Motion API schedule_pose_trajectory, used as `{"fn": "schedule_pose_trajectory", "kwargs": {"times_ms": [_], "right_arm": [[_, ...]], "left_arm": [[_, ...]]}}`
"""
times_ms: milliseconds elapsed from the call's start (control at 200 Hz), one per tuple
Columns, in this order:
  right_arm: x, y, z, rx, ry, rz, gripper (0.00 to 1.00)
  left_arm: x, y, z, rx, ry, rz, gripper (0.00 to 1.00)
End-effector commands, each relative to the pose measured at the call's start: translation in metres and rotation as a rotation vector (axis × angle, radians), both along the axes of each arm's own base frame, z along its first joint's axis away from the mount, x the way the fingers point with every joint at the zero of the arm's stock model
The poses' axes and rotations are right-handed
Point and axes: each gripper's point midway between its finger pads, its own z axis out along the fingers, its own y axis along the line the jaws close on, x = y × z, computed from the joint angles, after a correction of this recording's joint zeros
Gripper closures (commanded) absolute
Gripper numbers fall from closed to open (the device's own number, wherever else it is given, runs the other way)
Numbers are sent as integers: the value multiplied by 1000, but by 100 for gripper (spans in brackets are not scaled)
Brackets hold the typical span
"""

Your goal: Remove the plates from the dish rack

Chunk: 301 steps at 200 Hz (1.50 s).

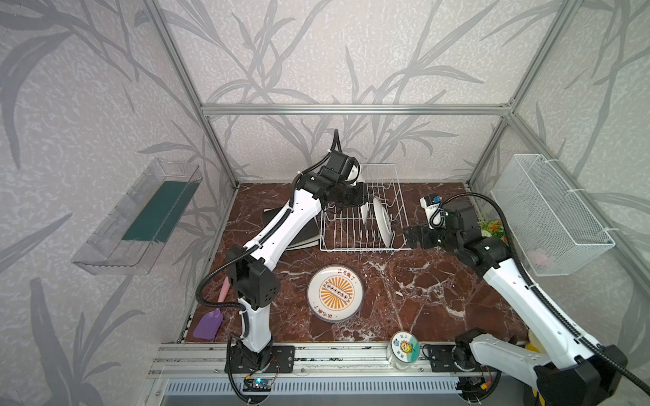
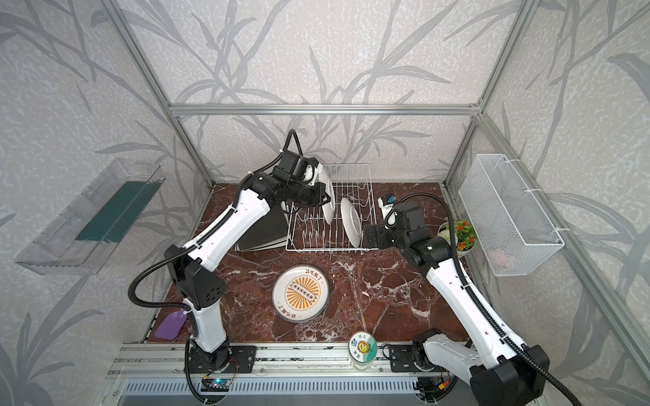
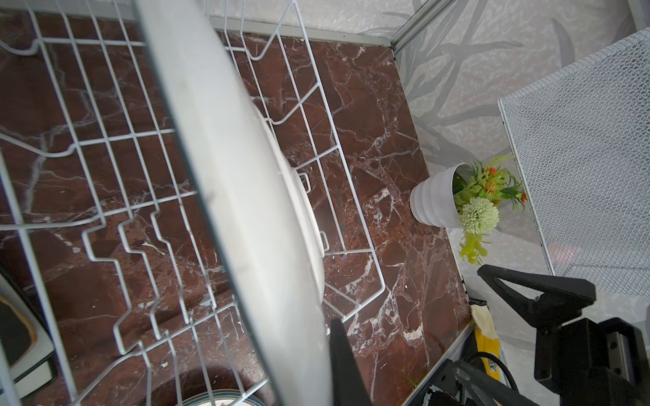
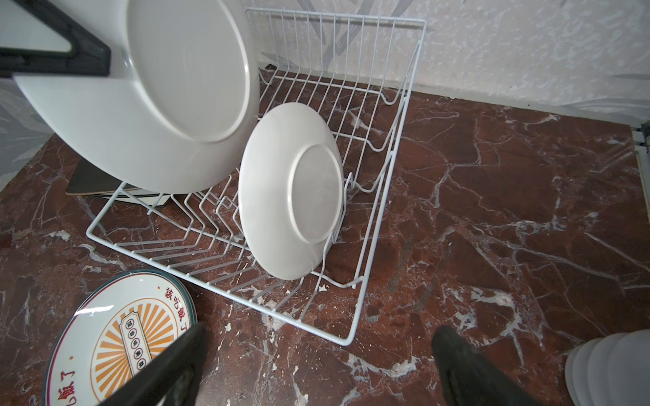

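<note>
The white wire dish rack [image 1: 365, 242] [image 2: 330, 246] stands at the back of the marble table. My left gripper [image 1: 357, 198] [image 3: 311, 351] is shut on the rim of a round white plate [image 2: 327, 202] [image 3: 228, 175] [image 4: 158, 98], holding it upright over the rack's left half. A second white plate [image 1: 382, 221] [image 4: 292, 189] leans in the slots at the rack's right end. A sunburst plate [image 1: 336, 291] [image 4: 116, 341] lies flat in front of the rack. Square plates, a black one on top [image 2: 262, 232], are stacked left of the rack. My right gripper [image 1: 409, 236] [image 4: 316, 351] hangs open just right of the rack, holding nothing.
A white mesh basket [image 1: 548, 214] hangs on the right wall above a flower pot [image 2: 457, 233]. A jar with a flower-sticker lid [image 1: 404, 346] stands at the front edge. A purple spatula [image 1: 209, 321] lies front left. A clear shelf [image 1: 137, 218] sits on the left wall.
</note>
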Motion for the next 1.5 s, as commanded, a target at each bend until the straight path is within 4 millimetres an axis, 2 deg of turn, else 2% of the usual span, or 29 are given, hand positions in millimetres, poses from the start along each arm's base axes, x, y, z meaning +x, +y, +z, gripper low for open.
{"fn": "schedule_pose_trajectory", "kwargs": {"times_ms": [0, 250, 400, 615, 805, 1005, 1174, 1299, 1499], "right_arm": [[4, 6, 25, 76, -31, -5, 1], [3, 21, 49, 210, -21, 26, 1], [4, 30, 59, 292, -6, 38, 0], [5, 40, 69, 363, 30, 59, 0], [7, 40, 84, 405, -1, 45, 0], [11, 45, 86, 422, 42, 43, 3], [16, 53, 89, 466, 62, 61, 6], [23, 60, 90, 503, 84, 68, 12], [33, 70, 78, 565, 164, 46, 21]], "left_arm": [[-4, 18, 52, 15, -172, 7, 100], [-13, 34, 74, 136, -403, -58, 100], [-22, 47, 77, 256, -513, -89, 100], [-40, 58, 58, 522, -674, -205, 100], [-51, 67, 44, 703, -782, -278, 100], [-69, 58, 27, 843, -948, -422, 100], [-74, 58, 10, 1001, -1017, -498, 100], [-77, 56, 8, 1062, -1074, -509, 100], [-83, 48, 3, 1112, -1125, -530, 100]]}}
